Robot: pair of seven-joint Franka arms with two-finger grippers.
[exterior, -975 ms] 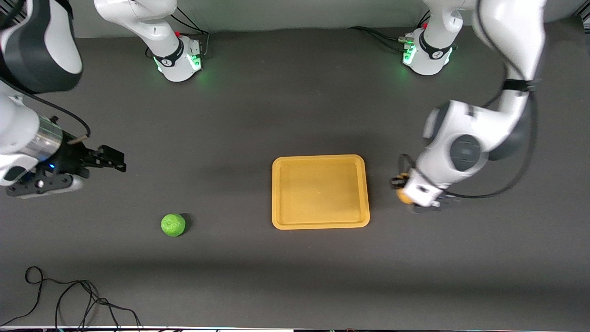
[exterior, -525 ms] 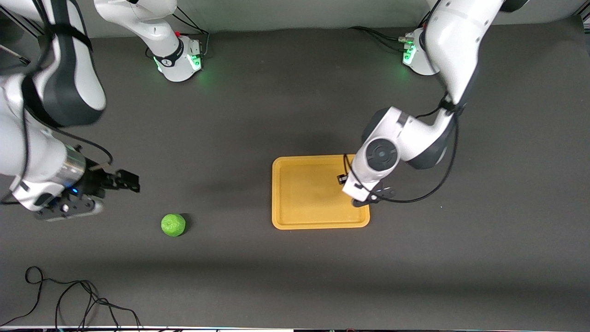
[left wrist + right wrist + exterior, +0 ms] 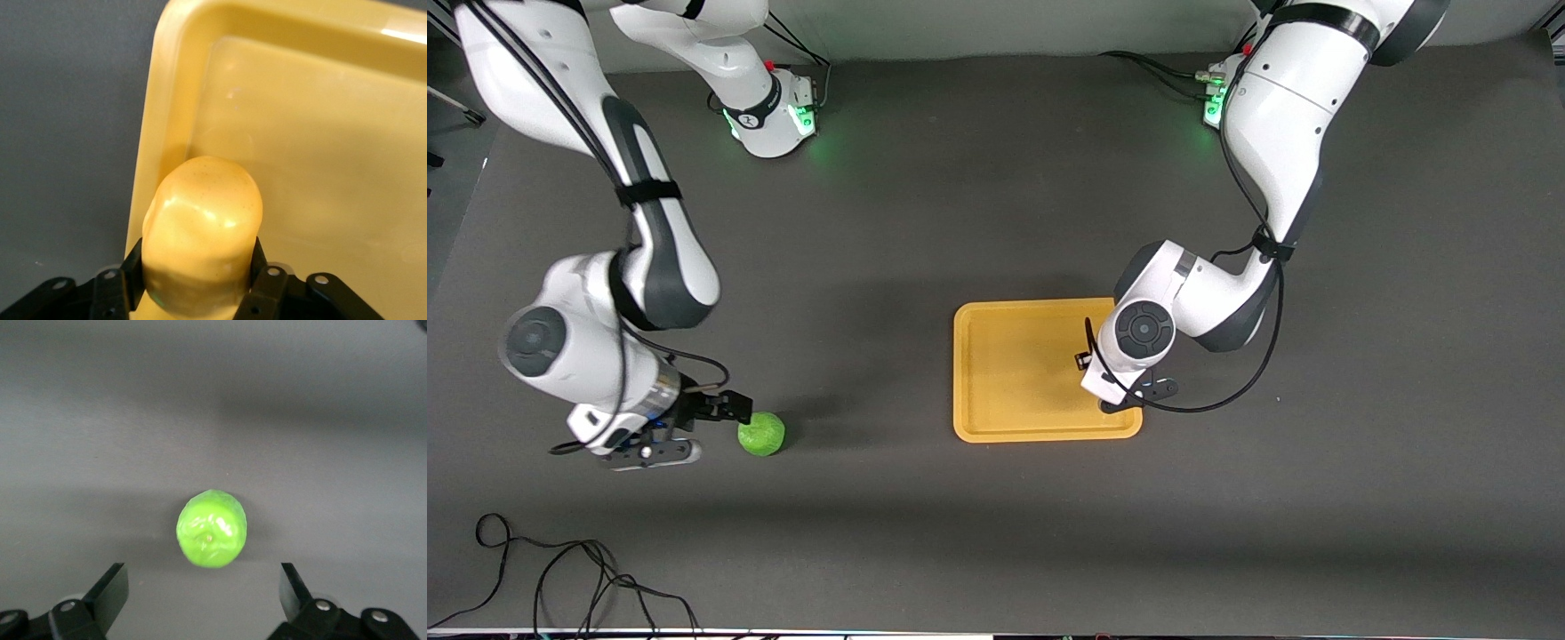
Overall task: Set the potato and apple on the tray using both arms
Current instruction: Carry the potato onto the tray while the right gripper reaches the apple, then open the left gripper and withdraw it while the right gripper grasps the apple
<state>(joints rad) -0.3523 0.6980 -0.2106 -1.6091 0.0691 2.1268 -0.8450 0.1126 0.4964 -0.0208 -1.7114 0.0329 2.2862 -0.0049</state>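
Left pincer (image 3: pixel 200 293): over the tray's (image 3: pixel 996 427) corner toward the left arm's end, fingers clamped on the potato (image 3: pixel 203 233); hidden under the wrist in the front view.
Right pincer (image 3: pixel 200 593): fingers wide, still well above the worktop (image 3: pixel 960 533) and the apple (image 3: pixel 761 434).
Apple: on the worktop, well apart from the tray.
Potato: lower end cut off.
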